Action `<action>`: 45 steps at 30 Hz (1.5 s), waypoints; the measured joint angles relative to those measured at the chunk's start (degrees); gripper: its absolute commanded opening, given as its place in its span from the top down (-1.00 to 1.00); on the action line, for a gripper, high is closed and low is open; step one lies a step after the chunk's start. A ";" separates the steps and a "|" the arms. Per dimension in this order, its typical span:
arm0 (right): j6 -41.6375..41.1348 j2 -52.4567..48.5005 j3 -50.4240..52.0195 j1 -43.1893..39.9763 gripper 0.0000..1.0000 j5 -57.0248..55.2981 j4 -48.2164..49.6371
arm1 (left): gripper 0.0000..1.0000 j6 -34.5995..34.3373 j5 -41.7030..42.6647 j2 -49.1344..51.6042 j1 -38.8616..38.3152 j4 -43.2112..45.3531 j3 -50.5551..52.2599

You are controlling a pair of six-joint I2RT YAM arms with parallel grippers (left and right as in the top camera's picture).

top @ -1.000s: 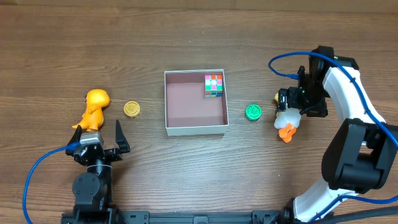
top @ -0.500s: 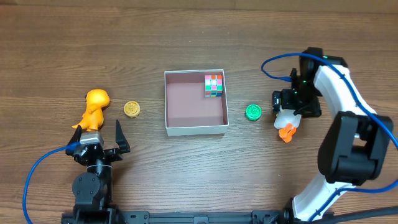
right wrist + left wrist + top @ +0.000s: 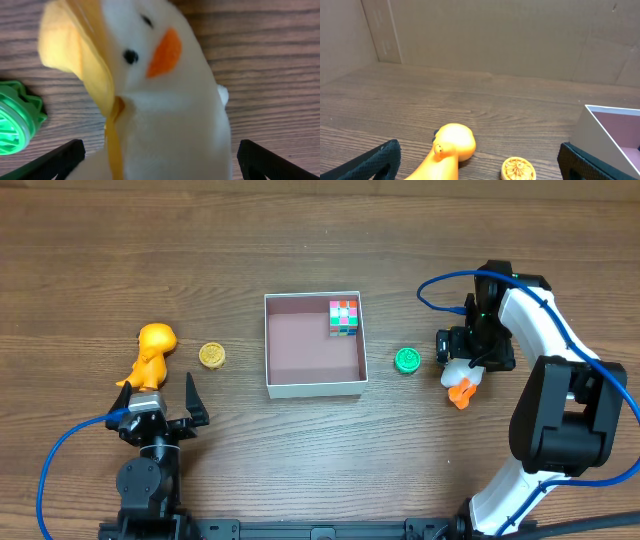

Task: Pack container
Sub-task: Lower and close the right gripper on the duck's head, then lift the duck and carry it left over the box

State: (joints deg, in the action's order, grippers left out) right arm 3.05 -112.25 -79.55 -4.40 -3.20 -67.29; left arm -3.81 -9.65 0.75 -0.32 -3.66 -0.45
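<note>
Duck (image 3: 170,115), right of centre, lies between the right gripper's (image 3: 462,360) wide-open jaws, long axis across their closing line; left gripper (image 3: 160,405), open too, is far.

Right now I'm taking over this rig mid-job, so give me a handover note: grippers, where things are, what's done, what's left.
Left gripper: open, empty, near the orange toy.
Right gripper: open, over the plush, not shut on it.
Container: mid-table, cube in its far right corner.
Done: cube packed.
Left: orange toy and yellow disc left of the container, green disc and plush right of it.
</note>
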 measured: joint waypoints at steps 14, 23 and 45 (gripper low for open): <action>-0.94 0.00 4.57 0.00 -1.00 -0.17 3.52 | -1.00 0.00 -0.02 0.00 0.00 0.00 0.00; -1.29 0.00 4.57 0.00 -0.59 -0.20 3.96 | -1.00 0.02 0.00 0.00 0.00 0.00 0.00; -3.69 0.00 2.38 0.00 0.48 -0.20 0.85 | -1.00 0.00 -0.02 0.00 0.00 0.00 0.00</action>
State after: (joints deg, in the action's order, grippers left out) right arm -0.64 -112.25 -77.17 -4.40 -3.40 -66.43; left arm -3.81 -9.67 0.75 -0.32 -3.66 -0.45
